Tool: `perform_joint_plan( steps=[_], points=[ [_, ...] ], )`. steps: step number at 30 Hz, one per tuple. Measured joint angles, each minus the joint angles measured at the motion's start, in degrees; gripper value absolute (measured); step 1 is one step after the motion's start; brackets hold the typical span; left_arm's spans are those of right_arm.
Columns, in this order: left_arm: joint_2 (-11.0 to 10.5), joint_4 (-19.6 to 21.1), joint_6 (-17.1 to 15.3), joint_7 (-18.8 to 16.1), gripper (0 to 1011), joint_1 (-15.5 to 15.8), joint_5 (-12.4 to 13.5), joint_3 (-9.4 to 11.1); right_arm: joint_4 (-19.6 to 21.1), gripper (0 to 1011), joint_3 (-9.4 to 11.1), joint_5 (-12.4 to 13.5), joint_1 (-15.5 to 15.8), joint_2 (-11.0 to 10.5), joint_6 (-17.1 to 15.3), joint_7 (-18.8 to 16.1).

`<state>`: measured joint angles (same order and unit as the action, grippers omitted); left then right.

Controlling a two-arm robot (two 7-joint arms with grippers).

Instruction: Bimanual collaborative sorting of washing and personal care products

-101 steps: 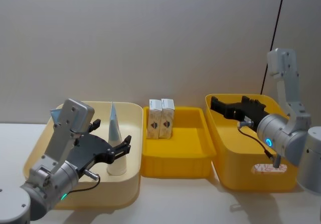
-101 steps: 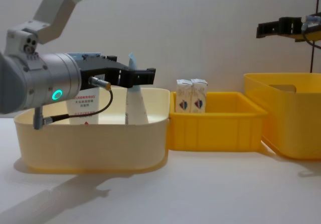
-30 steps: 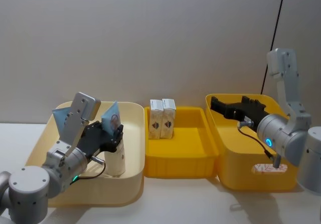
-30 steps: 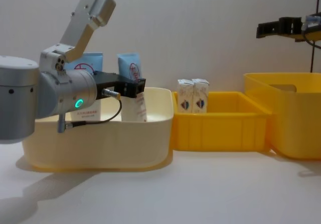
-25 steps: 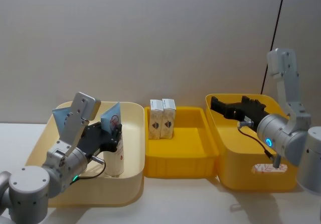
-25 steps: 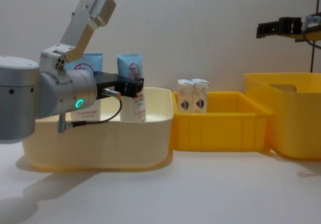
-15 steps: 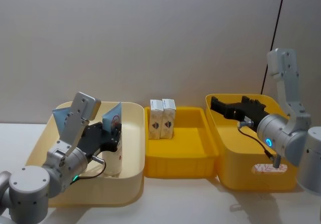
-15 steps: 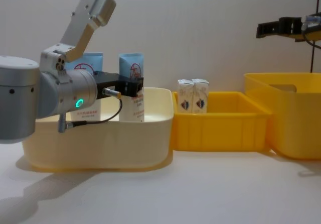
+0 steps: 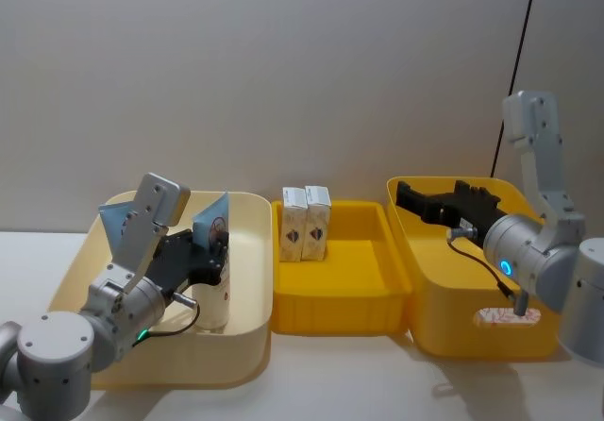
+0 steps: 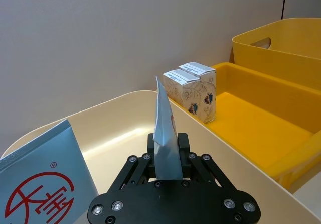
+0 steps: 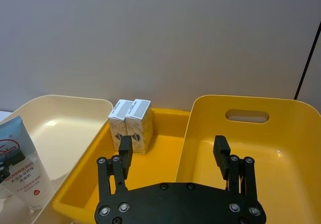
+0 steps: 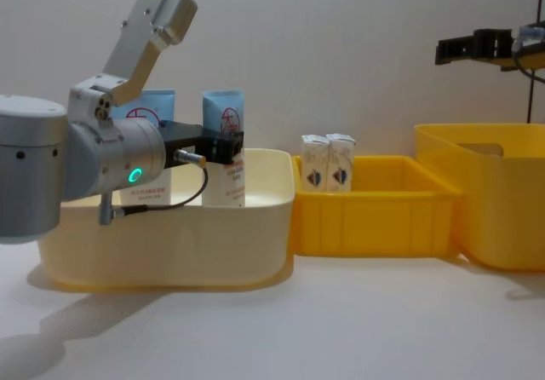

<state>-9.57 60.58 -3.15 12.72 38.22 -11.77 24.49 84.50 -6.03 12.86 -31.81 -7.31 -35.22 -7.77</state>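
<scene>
Two tubes stand in the cream bin (image 12: pixel 170 244) on the desk (image 12: pixel 341 329). The left gripper (image 12: pixel 230 148) has its fingers clamped around the right tube (image 12: pixel 223 112), which is upright. The other tube (image 10: pixel 42 184) stands beside it. Two cartons (image 9: pixel 304 223) stand together in the middle tray (image 12: pixel 375 222). The right gripper (image 11: pixel 173 148) hovers over the yellow bin (image 9: pixel 453 336), with its fingers wide apart and empty.

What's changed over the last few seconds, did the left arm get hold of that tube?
Yes. The left end effector, open around the tube before, has shut on it and turned its logo face toward the robot; the cream bin slid slightly to the robot's right. The right end effector stays open above the large yellow bin; the two cartons have shifted slightly to the right with their tray.
</scene>
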Motion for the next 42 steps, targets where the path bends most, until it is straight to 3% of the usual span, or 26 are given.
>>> perform_joint_plan(
  steps=[24,42],
  points=[
    [0.06,-0.24,0.0,0.01,227,0.11,0.05,-0.05,0.0,1004,0.0,0.0,0.0,0.0,0.0,0.0],
    [0.16,-1.18,3.01,1.98,226,3.85,1.58,-0.23,0.0,1003,0.0,0.0,0.0,0.0,0.0,0.0]
  ],
)
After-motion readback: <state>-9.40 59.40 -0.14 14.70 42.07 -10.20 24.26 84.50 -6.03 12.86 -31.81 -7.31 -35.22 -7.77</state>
